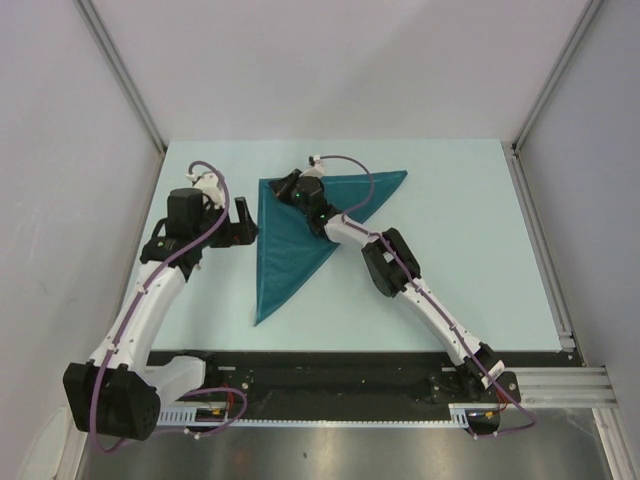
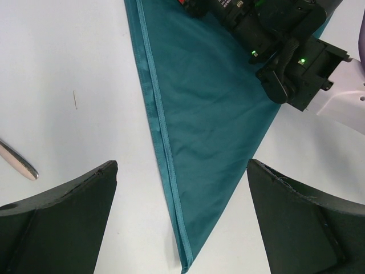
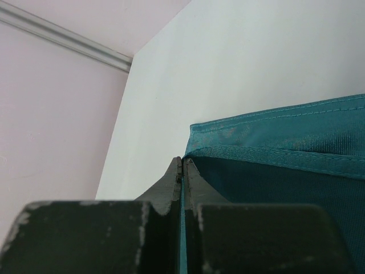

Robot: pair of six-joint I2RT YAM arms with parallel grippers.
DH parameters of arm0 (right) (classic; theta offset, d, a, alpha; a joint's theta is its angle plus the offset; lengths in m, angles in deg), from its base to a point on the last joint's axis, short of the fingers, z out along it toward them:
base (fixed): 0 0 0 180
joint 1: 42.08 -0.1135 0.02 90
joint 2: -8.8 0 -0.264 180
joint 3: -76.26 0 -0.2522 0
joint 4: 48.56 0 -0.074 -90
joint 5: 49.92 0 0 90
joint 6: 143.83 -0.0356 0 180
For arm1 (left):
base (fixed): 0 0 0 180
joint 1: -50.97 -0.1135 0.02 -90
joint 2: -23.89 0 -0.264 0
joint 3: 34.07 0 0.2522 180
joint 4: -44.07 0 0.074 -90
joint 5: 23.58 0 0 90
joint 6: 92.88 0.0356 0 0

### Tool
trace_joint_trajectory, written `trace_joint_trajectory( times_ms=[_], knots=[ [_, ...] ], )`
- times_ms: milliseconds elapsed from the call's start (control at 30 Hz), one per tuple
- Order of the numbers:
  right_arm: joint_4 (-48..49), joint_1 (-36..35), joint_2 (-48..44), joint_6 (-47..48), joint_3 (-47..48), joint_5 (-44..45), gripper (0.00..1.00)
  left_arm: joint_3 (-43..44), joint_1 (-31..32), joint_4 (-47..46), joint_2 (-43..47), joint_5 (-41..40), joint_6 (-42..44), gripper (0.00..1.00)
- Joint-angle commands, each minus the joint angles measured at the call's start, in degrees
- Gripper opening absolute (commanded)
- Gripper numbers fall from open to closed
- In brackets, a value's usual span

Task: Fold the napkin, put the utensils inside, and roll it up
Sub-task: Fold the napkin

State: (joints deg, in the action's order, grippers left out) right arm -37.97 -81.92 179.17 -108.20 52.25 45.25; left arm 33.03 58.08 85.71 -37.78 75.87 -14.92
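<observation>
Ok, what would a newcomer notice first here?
The teal napkin, folded into a triangle mid-table. The right fingers are shut on its far-left corner, while the left fingers stand wide open beside its left edge.

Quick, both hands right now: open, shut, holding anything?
Left hand: open, holding nothing.
Right hand: shut, pinching the napkin at its edge.

Right side: table (image 1: 480, 250) bare, free passage.
Centre: right arm (image 1: 345, 228) lies across napkin (image 1: 285, 265).
Left side: left tool (image 1: 248, 222) beside napkin edge.
</observation>
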Motion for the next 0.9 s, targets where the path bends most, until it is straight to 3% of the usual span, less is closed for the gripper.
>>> trace_joint_trajectory(
  times_ms=[0,500,667,867],
  knots=[
    [1.57,0.11,1.64,0.32,3.05,1.25,0.0,0.97,-0.26,-0.98,-0.29,1.44,-0.62,1.0],
    [2.27,-0.33,3.04,1.81,4.81,0.9,0.01,1.24,-0.26,-0.98,-1.08,1.53,-0.62,1.0],
    [2.88,-0.24,2.78,3.04,4.63,-0.86,0.25,1.15,-0.26,-1.07,-1.09,1.53,-0.62,1.0],
    [4.55,0.02,0.68,4.71,2.7,-3.84,0.44,0.97,-0.26,-1.25,-0.82,0.92,-0.62,1.0]
  ],
)
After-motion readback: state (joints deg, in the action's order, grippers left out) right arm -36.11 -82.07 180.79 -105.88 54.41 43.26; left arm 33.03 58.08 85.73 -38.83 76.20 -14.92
